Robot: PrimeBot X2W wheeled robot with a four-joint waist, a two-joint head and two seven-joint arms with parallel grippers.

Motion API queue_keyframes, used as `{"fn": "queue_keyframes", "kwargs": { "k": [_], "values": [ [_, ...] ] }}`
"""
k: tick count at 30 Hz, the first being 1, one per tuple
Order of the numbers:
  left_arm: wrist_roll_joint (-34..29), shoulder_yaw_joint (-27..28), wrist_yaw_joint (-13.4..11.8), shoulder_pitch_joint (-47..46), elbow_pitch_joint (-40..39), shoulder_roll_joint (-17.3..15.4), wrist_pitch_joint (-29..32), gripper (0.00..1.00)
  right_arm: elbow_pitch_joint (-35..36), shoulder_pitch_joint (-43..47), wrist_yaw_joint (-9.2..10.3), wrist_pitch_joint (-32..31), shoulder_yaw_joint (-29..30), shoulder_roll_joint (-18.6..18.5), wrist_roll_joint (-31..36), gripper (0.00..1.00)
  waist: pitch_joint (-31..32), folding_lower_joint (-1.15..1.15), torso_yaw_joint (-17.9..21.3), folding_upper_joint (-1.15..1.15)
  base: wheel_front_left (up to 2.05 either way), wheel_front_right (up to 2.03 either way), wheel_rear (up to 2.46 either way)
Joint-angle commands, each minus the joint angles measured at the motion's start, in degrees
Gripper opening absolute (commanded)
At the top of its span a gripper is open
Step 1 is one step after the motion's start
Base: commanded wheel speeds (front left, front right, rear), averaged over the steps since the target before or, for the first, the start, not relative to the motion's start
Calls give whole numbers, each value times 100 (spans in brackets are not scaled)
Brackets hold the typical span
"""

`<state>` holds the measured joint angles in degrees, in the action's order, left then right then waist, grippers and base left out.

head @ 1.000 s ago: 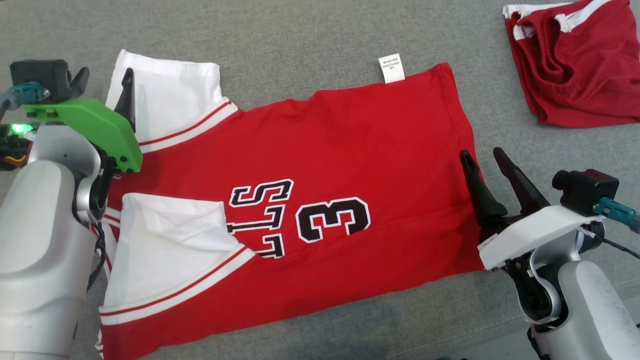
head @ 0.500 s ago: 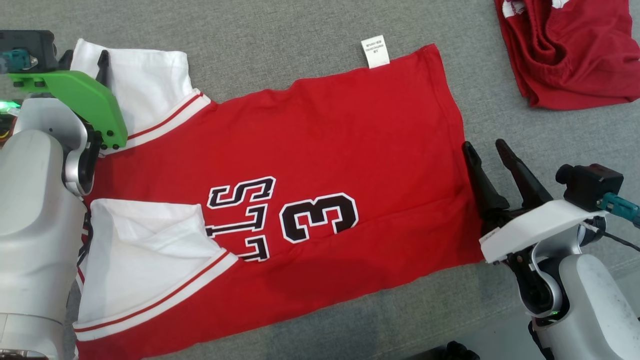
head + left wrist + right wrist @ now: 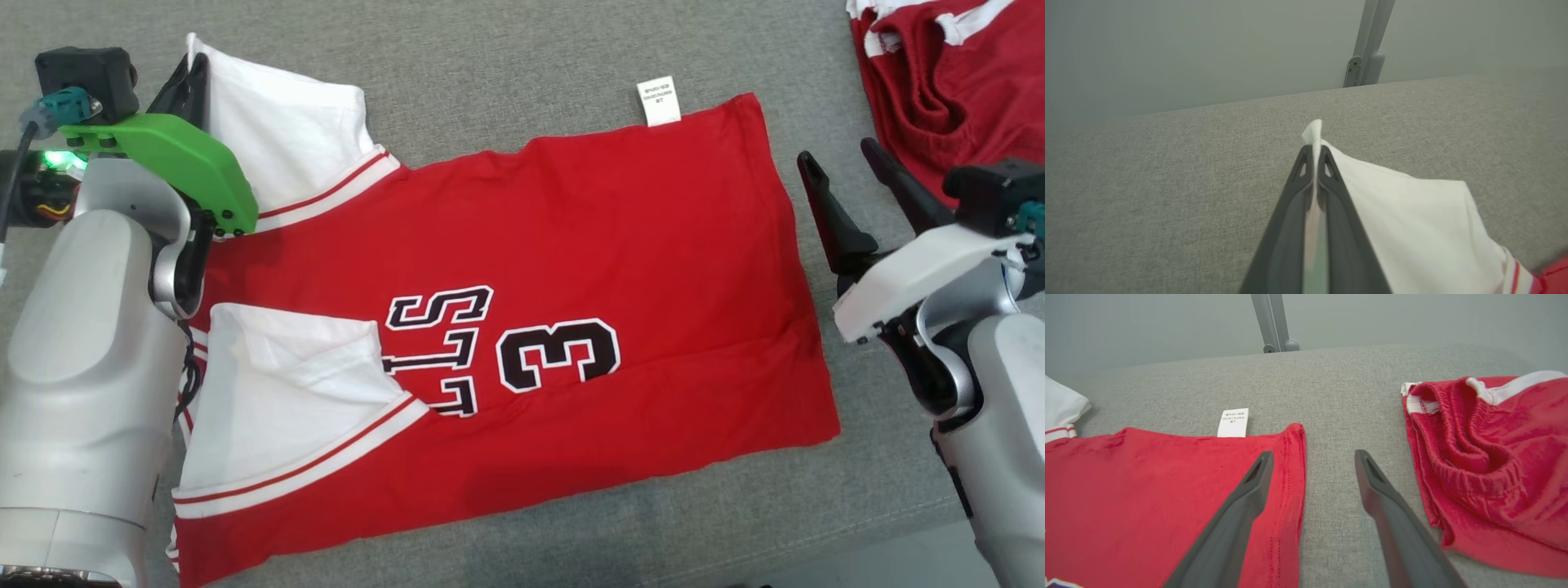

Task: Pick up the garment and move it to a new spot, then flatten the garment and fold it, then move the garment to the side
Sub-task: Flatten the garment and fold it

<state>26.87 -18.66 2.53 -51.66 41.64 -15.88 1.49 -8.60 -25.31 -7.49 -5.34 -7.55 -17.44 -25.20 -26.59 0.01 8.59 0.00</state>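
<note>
The red jersey (image 3: 620, 237) lies partly folded on the grey counter (image 3: 506, 57), number side up. The left gripper (image 3: 1313, 152) is pinched tight on a corner of the far white sleeve (image 3: 1404, 212). The right gripper (image 3: 837, 153) stands wide apart beside the jersey, perhaps just clear of it, near crumpled red shorts (image 3: 963, 82).

Crumpled red shorts (image 3: 963, 82), grey surface (image 3: 490, 65)

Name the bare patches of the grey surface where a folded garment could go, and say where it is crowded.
Free: the far strip of surface beyond the jersey, between its white sleeve and the shorts; also the near strip below the jersey. Crowded: the gap between jersey and shorts, where the open right gripper stands.
</note>
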Motion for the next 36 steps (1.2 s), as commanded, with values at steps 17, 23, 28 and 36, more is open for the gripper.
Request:
{"fn": "queue_keyframes", "kwargs": {
  "k": [17,23,28,36],
  "values": [
    [191,-252,-10,806,-1496,342,-195,0,-2321,-1750,0,-669,-1089,-808,-384,90,3,-1,-1000,0,0,0,0],
    [244,-248,-68,961,-1740,285,-179,0,-2682,-1990,1,-707,-1432,-936,-625,20,26,-1,-1035,0,0,0,0],
    [333,-174,-99,1114,-1915,231,-264,0,-2843,-2141,3,-523,-1615,-981,-787,0,72,-1,-1019,0,0,0,0],
    [535,26,-153,1865,-2648,140,-667,0,-2484,-1827,2,255,-1843,-1112,-1173,0,309,-1,-1002,0,0,0,0]
  ]
}}
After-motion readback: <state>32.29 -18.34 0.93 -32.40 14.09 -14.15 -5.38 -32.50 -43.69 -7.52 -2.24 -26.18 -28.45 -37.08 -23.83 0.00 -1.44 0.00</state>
